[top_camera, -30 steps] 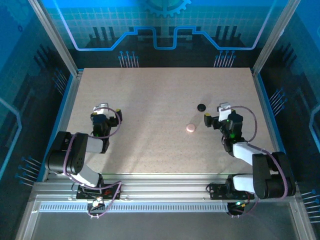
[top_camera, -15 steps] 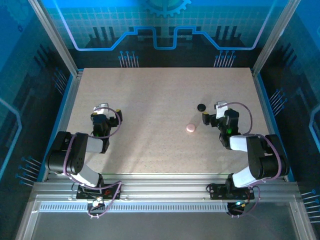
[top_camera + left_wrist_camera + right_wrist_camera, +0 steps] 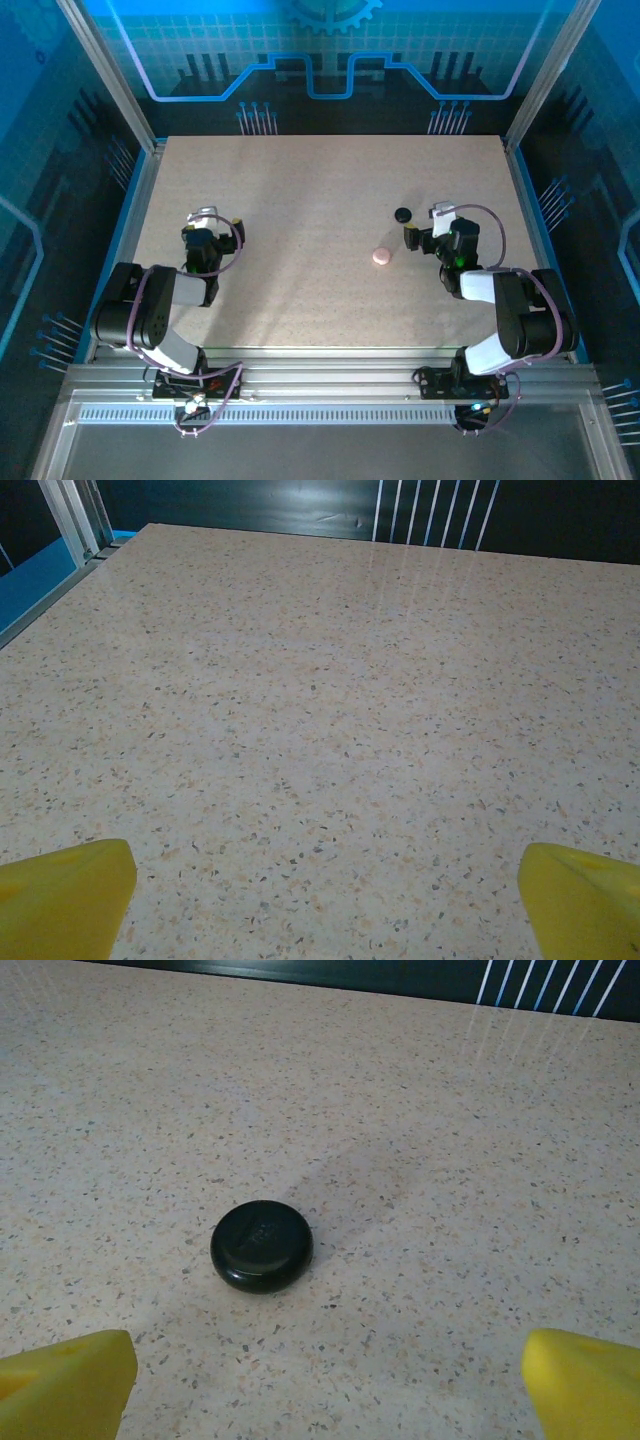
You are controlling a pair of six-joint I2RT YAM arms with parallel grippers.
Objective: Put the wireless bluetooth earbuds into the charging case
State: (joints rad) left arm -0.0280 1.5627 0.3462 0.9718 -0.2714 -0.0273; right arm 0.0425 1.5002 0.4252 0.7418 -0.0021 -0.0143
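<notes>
**Right gripper** (image 3: 322, 1385): the fingers stand fully apart and hold nothing. The yellow fingertips (image 3: 65, 1380) sit at either edge of the wrist view. This wide stance suits an approach, since it leaves room for a round body to pass between the fingers.

**Directly ahead of it:** a black round charging case (image 3: 262, 1246) lies flat on the table (image 3: 450, 1110). It is slightly left of the finger centreline, near but not touching. The lid is shut, so the likely first step is to seat or open the case.

**To its left, nearer the bases:** a pink round case (image 3: 382, 256), also shut, lies apart from the black one.

**Earbuds:** none can be made out, and whether they lie inside the shut cases cannot be told.

**Left gripper** (image 3: 320, 905): the fingers are spread wide and empty over bare table, well away from both cases, probably waiting.
</notes>
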